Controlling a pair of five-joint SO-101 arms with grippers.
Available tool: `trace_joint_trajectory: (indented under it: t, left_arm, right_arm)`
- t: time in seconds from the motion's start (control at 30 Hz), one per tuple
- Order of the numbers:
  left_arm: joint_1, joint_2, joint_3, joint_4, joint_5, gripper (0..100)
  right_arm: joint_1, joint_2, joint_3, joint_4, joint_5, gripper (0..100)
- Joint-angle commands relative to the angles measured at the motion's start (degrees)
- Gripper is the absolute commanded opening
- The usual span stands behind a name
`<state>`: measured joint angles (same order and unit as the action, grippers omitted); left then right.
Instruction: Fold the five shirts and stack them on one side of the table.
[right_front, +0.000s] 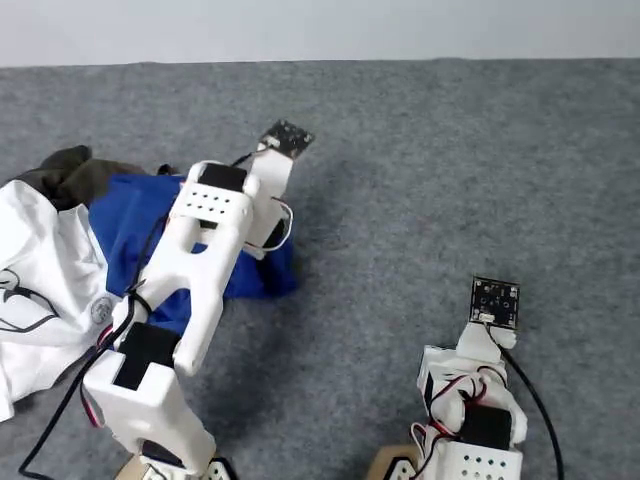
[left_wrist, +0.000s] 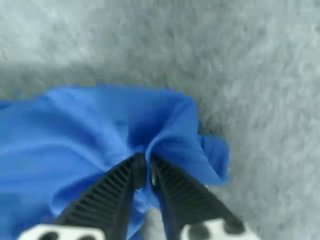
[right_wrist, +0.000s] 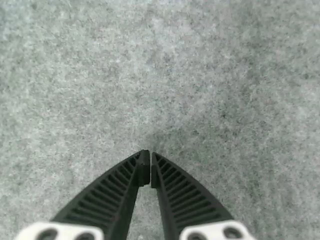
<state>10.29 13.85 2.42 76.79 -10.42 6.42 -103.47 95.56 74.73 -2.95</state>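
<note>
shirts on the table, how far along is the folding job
Done: nothing yet; the white shirt, dark olive shirt and blue shirt lie crumpled in one heap, none folded. In hand: the left pincer is shut on a pinch of the blue shirt. The right pincer is shut over bare grey table, holding nothing. Still to do: all the folding and stacking.
</note>
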Motion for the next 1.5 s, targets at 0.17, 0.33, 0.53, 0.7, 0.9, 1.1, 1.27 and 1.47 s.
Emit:
trace_joint_trajectory:
  t: [0.17, 0.33, 0.53, 0.7, 0.9, 1.1, 1.27, 1.47]
  left_arm:
    - [0.9, -0.4, -15.8, 12.0, 0.5, 0]
    - [5.5, -0.4, -26.8, 16.6, 0.6, 0]
    - [15.6, 0.2, -37.8, 19.5, 0.6, 0]
    - [21.5, 0.2, -41.0, 19.3, 0.6, 0]
    - [24.0, 0.3, -41.3, 20.7, 0.6, 0]
    - [24.1, 0.2, -38.7, 21.1, 0.5, 0]
    - [28.5, 0.8, -39.1, 18.7, 0.6, 0]
    - [31.9, 5.2, -39.1, 18.8, 0.8, 3]
  right_arm:
    - [-0.3, -0.4, 0.9, 0.2, 0.7, 0.9]
    - [-0.3, -0.4, 0.9, 0.2, 0.7, 0.9]
    - [-0.3, -0.4, 0.9, 0.2, 0.7, 0.9]
    - [-0.3, -0.4, 0.9, 0.2, 0.7, 0.9]
    - [-0.3, -0.4, 0.9, 0.2, 0.7, 0.9]
    - [-0.3, -0.4, 0.9, 0.2, 0.7, 0.9]
    - [-0.4, -0.4, 0.9, 0.2, 0.4, 1.0]
    - [0.0, -0.4, -0.2, 0.2, 1.1, 1.1]
